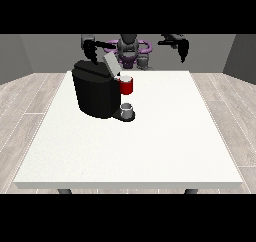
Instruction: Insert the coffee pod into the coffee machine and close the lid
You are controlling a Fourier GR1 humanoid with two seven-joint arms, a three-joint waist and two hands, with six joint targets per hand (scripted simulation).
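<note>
Nearest the camera lies the large white table [150, 151], bare across its front half. Farther back, at about ten o'clock from the table's middle, stands the squat black coffee machine [94, 93]. On its low base at the machine's four o'clock sits a small grey cup [127, 108]. Just above that, at the machine's head, the red section with a pale round top [126, 85] looks like the coffee pod already resting in its seat, though I cannot tell how deep it sits. The grey flat lid [110, 64] stands tilted up and open, leaning toward eleven o'clock from the pod.

The pod is judged to be light, stiff and thin-walled, with smooth sides that could slip; its rim would be the place to take it. With it seemingly seated, the lid matters more: a rigid hinged flap, best pushed down at its free upper edge.

Farthest back is the robot. The hand at the view's left [90, 50] hangs fingers-down just behind the machine, near the lid's top edge, holding nothing. The hand at the view's right [182, 48] hovers at two o'clock, well apart from everything, also carrying nothing. Whether either hand's fingers are spread or curled I cannot tell.
</note>
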